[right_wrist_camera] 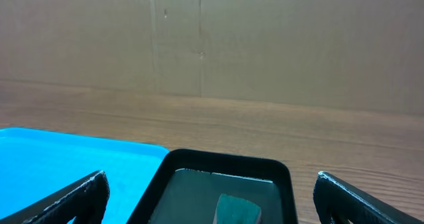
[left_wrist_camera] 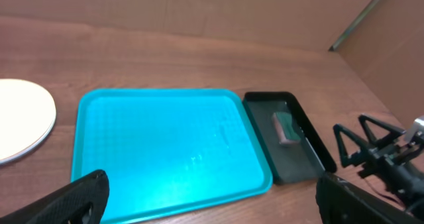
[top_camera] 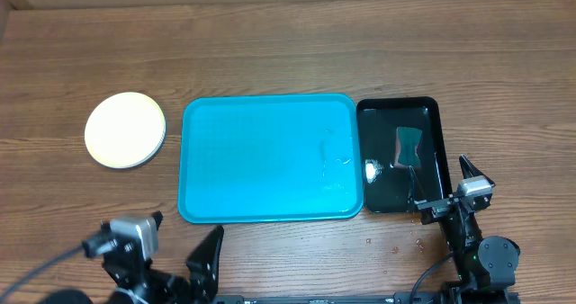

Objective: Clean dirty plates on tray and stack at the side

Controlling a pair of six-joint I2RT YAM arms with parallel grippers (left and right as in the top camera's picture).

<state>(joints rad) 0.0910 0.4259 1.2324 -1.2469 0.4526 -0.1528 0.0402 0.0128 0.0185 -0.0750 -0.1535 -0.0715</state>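
Observation:
The bright cyan-blue tray (top_camera: 270,158) lies mid-table with nothing on it; it also shows in the left wrist view (left_wrist_camera: 165,151) and the right wrist view (right_wrist_camera: 59,158). The plates sit in one stack (top_camera: 125,129) on the table left of the tray, a pale yellow-green one on top; the stack's edge shows in the left wrist view (left_wrist_camera: 23,118). My left gripper (left_wrist_camera: 212,201) is open and empty near the table's front edge, left of centre. My right gripper (right_wrist_camera: 212,197) is open and empty, at the front right by the black tray.
A glossy black tray (top_camera: 400,156) holding water and a teal sponge (top_camera: 411,145) stands right of the blue tray, touching it. Water droplets (top_camera: 396,241) lie on the wood in front of it. A cardboard wall (right_wrist_camera: 212,38) stands behind the table.

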